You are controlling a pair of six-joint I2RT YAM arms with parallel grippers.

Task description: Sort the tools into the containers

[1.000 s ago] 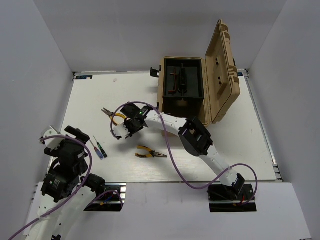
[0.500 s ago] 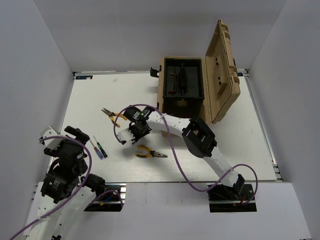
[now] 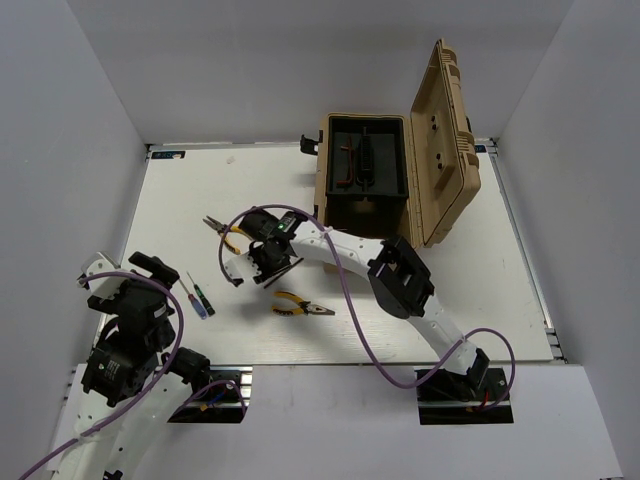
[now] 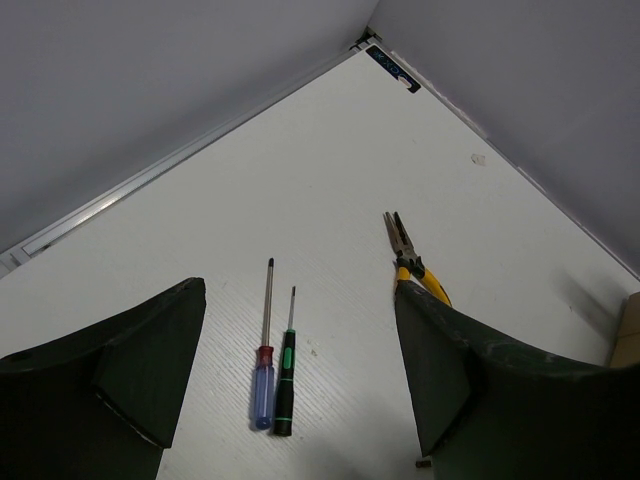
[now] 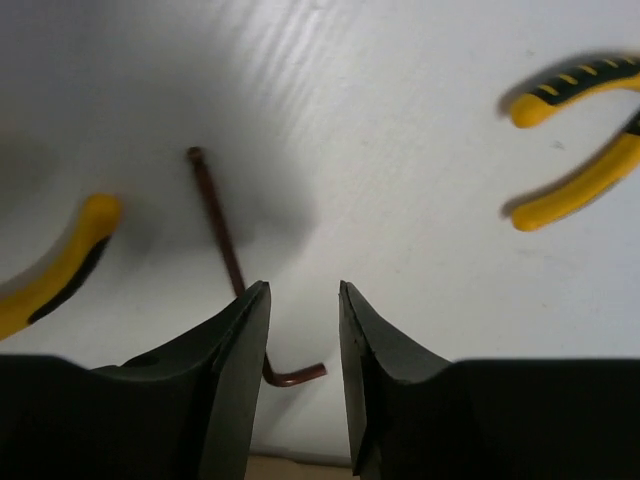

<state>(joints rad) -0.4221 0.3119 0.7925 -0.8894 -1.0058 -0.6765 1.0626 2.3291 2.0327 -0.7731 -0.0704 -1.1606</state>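
The tan toolbox point(image 3: 365, 180) stands open at the back, its black inner tray showing. My right gripper point(image 3: 262, 258) point(image 5: 303, 290) is low over the table, jaws a little apart and empty. A dark L-shaped hex key point(image 5: 225, 250) lies under it, its long leg passing behind the left finger point(image 5: 235, 350) and its short leg in the gap. Yellow-handled pliers lie at far left point(image 3: 222, 230) and near the front point(image 3: 300, 306). My left gripper point(image 3: 125, 275) point(image 4: 298, 290) is open and empty. A blue screwdriver point(image 4: 263, 385) and a green screwdriver point(image 4: 285, 385) lie below it.
The toolbox lid point(image 3: 445, 150) stands upright at the right of the box. Pliers handles point(image 5: 580, 130) show at the upper right and another handle point(image 5: 55, 270) at the left of the right wrist view. White walls enclose the table on three sides.
My right gripper has shifted a little toward the near side between the two pliers, and its elbow has moved right. The left arm has not moved.
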